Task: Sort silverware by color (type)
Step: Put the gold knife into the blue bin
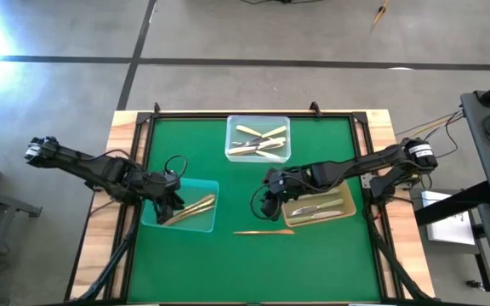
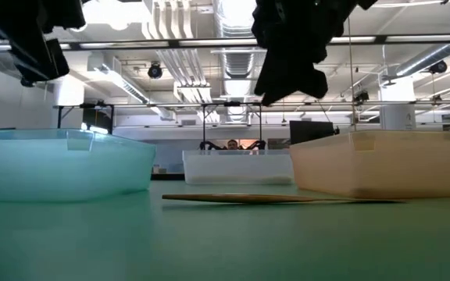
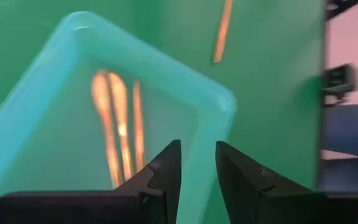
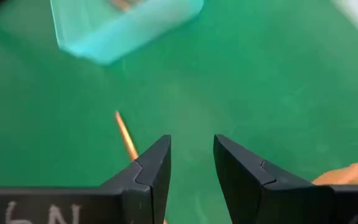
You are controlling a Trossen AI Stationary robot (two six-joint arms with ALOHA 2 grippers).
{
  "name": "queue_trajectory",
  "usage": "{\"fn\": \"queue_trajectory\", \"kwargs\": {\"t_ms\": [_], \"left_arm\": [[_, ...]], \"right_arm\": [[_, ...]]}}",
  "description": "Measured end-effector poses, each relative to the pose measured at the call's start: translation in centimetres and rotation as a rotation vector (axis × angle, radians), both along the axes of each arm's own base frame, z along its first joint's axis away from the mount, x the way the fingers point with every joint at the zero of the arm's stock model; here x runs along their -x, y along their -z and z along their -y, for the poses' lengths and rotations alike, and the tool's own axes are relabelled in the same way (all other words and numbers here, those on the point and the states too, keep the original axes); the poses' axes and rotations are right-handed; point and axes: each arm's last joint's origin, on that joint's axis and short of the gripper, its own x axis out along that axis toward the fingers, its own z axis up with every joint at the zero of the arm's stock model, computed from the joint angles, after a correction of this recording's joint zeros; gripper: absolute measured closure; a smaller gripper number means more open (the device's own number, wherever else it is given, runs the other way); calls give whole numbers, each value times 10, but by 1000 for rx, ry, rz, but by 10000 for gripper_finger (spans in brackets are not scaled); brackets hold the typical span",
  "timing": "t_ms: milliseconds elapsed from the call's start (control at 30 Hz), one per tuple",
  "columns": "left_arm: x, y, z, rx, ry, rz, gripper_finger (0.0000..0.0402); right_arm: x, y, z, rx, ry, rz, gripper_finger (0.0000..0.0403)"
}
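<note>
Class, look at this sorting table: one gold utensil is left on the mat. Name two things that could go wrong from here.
1. The gold utensil lies flat on the green mat, so the open right hand above it might slip off or push it along.
2. It lies close beside the orange tray, so it could be dropped there, not in the blue tray with the gold pieces, where the open left hand hovers.

left tray at 9 o'clock, utensils in it | back tray at 12, utensils in it | right tray at 3, utensils in it | loose utensil on mat at 6, between left and right trays
</note>
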Motion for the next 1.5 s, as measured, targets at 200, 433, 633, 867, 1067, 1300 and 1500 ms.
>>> {"fn": "queue_trajectory", "kwargs": {"t_ms": [200, 433, 633, 867, 1067, 1300, 1500], "left_arm": [[-4, -23, 2, 49, 25, 94, 317], [-7, -44, 3, 64, 32, 173, 317], [-11, -52, 5, 32, 74, 213, 317], [-15, -51, 6, 22, 82, 208, 317], [-18, -48, 7, 45, 55, 193, 317], [-20, -48, 7, 88, 10, 179, 317], [-24, -49, 8, 117, -9, 207, 317]], "right_arm": [[-8, 31, -7, -138, -116, -130, 260], [-18, 39, -10, -175, -156, -185, 207], [-29, 39, -23, -118, -363, -157, 203], [-46, 42, -43, 78, -661, -106, 215], [-63, 61, -46, 109, -665, -195, 222], [-68, 73, -53, 121, -680, -298, 231], [-66, 75, -70, 117, -700, -283, 232]]}}
